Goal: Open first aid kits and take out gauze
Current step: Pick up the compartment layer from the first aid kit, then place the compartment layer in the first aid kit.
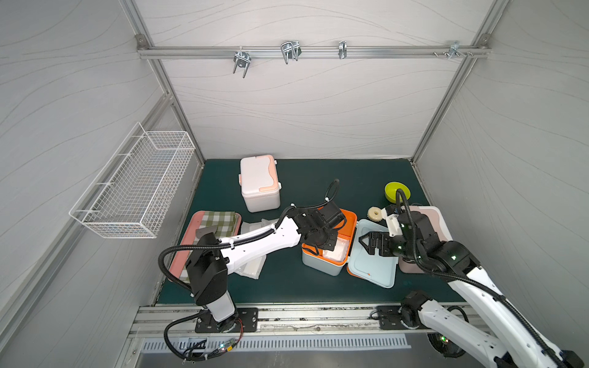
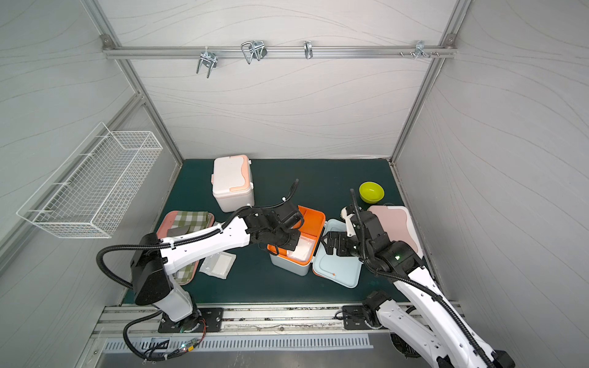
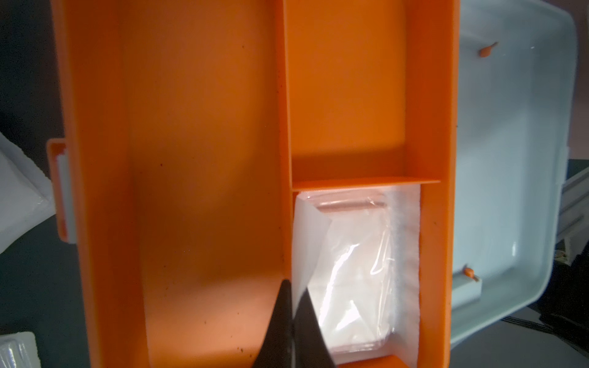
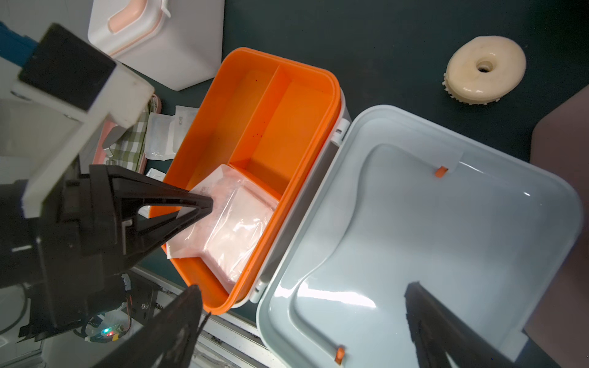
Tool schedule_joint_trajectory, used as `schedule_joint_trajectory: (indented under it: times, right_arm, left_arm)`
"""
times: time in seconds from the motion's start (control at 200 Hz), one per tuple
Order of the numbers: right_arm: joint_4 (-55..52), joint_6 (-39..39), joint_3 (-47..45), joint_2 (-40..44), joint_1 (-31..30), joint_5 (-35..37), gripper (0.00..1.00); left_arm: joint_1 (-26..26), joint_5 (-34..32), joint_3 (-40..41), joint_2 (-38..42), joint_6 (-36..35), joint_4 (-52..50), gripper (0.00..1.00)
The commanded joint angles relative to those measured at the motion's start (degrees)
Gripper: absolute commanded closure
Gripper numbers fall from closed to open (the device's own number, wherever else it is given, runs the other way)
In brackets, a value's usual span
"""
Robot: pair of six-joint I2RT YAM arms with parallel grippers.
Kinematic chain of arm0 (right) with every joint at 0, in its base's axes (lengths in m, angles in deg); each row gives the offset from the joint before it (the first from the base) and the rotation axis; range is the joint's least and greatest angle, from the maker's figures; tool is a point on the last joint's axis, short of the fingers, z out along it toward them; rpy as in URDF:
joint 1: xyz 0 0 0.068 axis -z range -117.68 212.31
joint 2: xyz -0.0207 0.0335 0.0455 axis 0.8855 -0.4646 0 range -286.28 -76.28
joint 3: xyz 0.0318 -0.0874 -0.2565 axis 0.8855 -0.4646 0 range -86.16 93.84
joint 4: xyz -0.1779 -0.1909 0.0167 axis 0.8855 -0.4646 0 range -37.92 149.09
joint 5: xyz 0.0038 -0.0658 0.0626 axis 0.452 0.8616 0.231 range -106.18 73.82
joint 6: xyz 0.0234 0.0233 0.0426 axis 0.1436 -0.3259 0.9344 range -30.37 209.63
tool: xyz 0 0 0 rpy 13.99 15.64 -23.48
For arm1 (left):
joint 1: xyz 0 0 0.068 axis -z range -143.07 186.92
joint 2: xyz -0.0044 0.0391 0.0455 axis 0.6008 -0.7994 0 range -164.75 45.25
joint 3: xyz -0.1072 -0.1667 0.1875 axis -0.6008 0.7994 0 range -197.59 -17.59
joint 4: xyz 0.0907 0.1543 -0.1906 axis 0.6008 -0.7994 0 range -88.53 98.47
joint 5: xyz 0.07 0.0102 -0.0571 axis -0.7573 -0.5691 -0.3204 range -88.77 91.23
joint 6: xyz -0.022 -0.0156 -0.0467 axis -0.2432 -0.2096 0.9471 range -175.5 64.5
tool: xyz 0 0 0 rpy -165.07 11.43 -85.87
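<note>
The pale blue first aid kit [image 1: 322, 266] stands open mid-table, its lid [image 1: 374, 259] flat beside it and its orange tray [image 3: 207, 159] exposed. A gauze pouch [image 3: 353, 270] lies in one tray compartment. My left gripper [image 3: 294, 288] reaches into the tray, shut on that pouch's edge. My right gripper [image 4: 302, 286] hangs open over the lid, holding nothing. The white and peach kit [image 1: 259, 183] stands closed at the back. The pink kit [image 2: 395, 223] sits closed under my right arm. More gauze pouches [image 2: 220, 264] lie on the mat by the left arm.
A pink tray [image 1: 188, 235] with a checked cloth lies at the left. A green bowl [image 1: 397, 192] and a cream ring-shaped thing [image 4: 484, 68] sit at the back right. A wire basket [image 1: 137, 188] hangs on the left wall.
</note>
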Motion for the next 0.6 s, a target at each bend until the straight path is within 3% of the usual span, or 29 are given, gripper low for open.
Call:
schedule_joint_trajectory:
  times: [0.0, 0.365, 0.595]
  right_arm:
    - [0.5, -0.9, 2.5, -0.1, 0.3, -1.9, 0.01]
    - [1.3, -0.4, 2.4, -1.7, 0.3, -3.5, 0.01]
    - [1.1, -0.3, 1.9, -2.0, 0.3, -3.6, 0.01]
  left_arm:
    - [-1.1, 3.2, 0.3, 4.6, 0.8, 4.8, 1.0]
    - [-2.2, 5.3, 2.0, 5.2, 0.1, 6.6, 1.0]
    - [-1.3, 0.0, 1.6, 2.2, -0.3, 4.4, 1.0]
